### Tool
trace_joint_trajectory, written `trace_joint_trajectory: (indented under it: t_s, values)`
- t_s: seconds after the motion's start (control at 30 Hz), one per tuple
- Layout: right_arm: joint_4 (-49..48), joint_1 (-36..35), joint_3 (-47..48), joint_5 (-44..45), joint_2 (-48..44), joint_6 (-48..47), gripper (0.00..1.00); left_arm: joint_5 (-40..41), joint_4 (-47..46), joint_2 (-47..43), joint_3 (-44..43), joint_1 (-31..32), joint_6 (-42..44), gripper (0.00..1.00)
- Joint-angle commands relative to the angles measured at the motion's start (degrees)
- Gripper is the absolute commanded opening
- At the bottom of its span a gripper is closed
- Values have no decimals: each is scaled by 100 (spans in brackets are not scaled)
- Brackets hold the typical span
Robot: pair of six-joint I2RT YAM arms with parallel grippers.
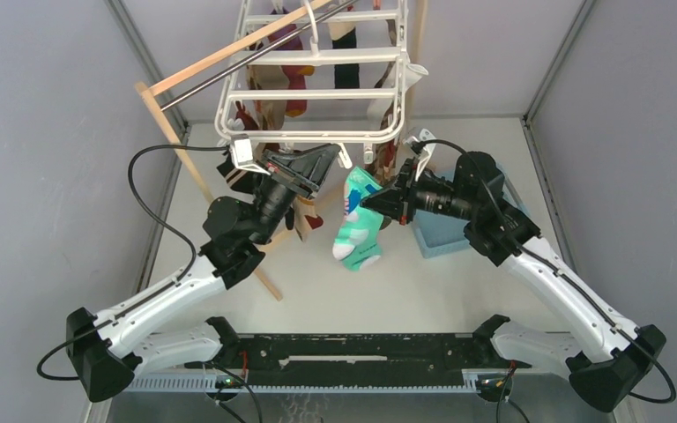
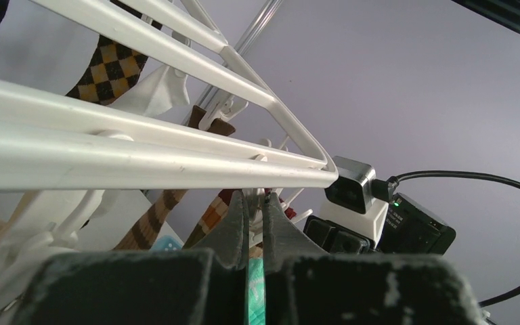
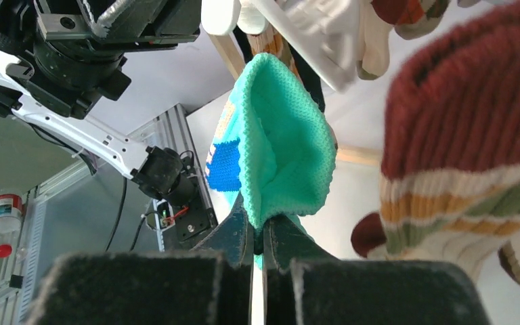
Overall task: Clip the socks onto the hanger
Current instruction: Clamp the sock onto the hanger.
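The white hanger hangs over the back of the table, and its front bar fills the left wrist view. My left gripper is raised right under that bar, shut on a small white clip. The mint-green sock with blue and white patches hangs just right of it. My right gripper is shut on the edge of this sock's open cuff. Behind my left fingers a brown and orange patterned sock hangs from the hanger.
Several other socks dangle under the hanger, one of them dark red with orange and green stripes. A wooden pole stand leans across the left side. A blue box sits under my right arm. Grey walls close in both sides.
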State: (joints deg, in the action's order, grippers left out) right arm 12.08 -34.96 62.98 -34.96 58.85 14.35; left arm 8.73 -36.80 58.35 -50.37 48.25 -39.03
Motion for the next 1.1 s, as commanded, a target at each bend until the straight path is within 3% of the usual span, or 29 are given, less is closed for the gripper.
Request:
trace_joint_trajectory:
  t_s: [0.0, 1.07]
  values:
    - [-447, -131, 311, -127, 173, 113, 0, -140, -47, -135, 11, -16, 106, 0]
    - [-386, -243, 1136, -299, 800, -66, 0, -240, -135, -104, 54, -59, 62, 0]
